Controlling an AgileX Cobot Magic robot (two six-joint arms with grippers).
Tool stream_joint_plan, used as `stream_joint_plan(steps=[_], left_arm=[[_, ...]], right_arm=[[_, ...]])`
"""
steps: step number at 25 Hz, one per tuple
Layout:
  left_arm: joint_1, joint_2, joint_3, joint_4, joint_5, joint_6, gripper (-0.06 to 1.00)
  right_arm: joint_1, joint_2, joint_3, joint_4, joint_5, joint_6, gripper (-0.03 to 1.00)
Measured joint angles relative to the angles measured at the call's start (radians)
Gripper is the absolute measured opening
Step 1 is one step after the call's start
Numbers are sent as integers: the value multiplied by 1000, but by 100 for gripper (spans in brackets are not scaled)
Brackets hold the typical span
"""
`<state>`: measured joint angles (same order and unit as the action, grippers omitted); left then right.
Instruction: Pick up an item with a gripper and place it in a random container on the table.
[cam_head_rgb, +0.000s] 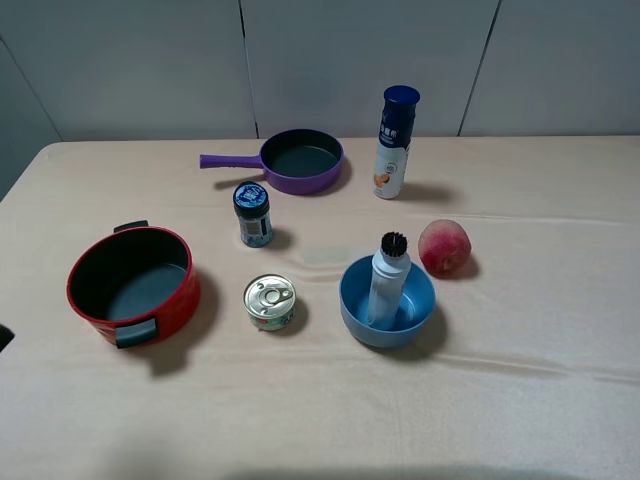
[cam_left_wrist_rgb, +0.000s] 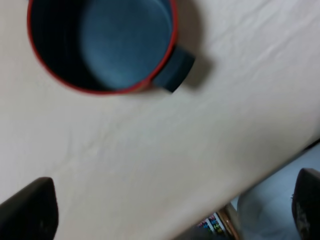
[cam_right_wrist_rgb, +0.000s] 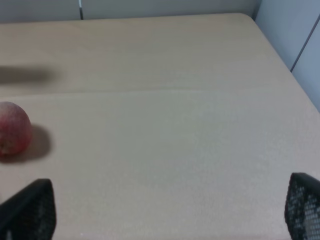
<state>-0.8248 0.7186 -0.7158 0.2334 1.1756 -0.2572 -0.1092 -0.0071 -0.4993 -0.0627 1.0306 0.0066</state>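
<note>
The slim white bottle (cam_head_rgb: 386, 285) with its black ribbed cap stands upright inside the blue bowl (cam_head_rgb: 359, 297) near the middle of the beige table (cam_head_rgb: 530, 380). Only a black tip of the left gripper shows at the left edge of the exterior high view. In the left wrist view the left gripper (cam_left_wrist_rgb: 172, 212) is open, its dark fingers (cam_left_wrist_rgb: 30, 210) spread wide above the cloth near the table's edge, nothing between them. In the right wrist view the right gripper (cam_right_wrist_rgb: 170, 210) is open, its fingers (cam_right_wrist_rgb: 32, 207) wide apart over bare cloth. Both are far from the bowl.
A red pot (cam_head_rgb: 132, 285) with black handles stands at the left; it also shows in the left wrist view (cam_left_wrist_rgb: 102, 45). A tin can (cam_head_rgb: 269, 301), a blue-lidded jar (cam_head_rgb: 253, 213), a purple pan (cam_head_rgb: 295, 160), a tall blue-capped bottle (cam_head_rgb: 394, 142) and a peach (cam_head_rgb: 444, 247) (cam_right_wrist_rgb: 14, 128) surround the bowl.
</note>
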Motion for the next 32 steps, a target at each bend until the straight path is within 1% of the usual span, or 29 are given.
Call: stream_joint_plan(steps=[3,6,8,12,16,19,21,25,28,32], left_arm=[[59,-98,83,1,-8,-3,94],[114,-190,171,1,-80,-1,94],[140,-246,205,-4,-95,6,94],[189,-326,213,-17,-102,34,94],[274,-404,216,-53,-110,82,94],[369,-456,218,-99,-118,140,94],[453,-485,219,-128,-118,183,94],[597,-540,219,-188,-120,257,94],[689,-600,219,-219,-121,310,94],[760,-700,220,-233,-120,355,94]], right_arm=[[0,0,0,0,0,0,69],[0,0,0,0,0,0,69],[0,0,0,0,0,0,69],[0,0,0,0,0,0,69],[0,0,0,0,0,0,69],[0,0,0,0,0,0,69],[0,0,0,0,0,0,69],[0,0,0,0,0,0,69],[0,0,0,0,0,0,69],[0,0,0,0,0,0,69]])
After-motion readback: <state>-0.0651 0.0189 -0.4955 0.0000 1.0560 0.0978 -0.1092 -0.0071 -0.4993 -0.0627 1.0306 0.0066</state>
